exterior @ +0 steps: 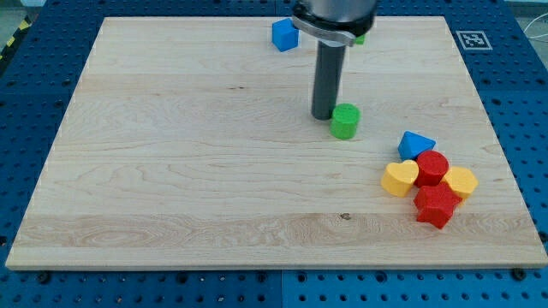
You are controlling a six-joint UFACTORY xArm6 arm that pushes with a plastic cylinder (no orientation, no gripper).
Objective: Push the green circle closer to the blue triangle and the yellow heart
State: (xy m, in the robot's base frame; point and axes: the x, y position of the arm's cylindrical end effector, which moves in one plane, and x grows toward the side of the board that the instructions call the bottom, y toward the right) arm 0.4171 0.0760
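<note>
The green circle [345, 121] sits right of the board's middle. My tip [323, 115] touches or nearly touches its upper left side. The blue triangle [416, 145] lies to the lower right of the green circle. The yellow heart [399, 179] lies just below the triangle's left side. The gap between the green circle and the triangle is about one block wide.
A red cylinder [432, 167], a second yellow block [461, 181] and a red block [437, 206] cluster with the heart and triangle. A blue cube [285, 35] sits near the top edge. Another green block [360, 38] peeks out behind the arm.
</note>
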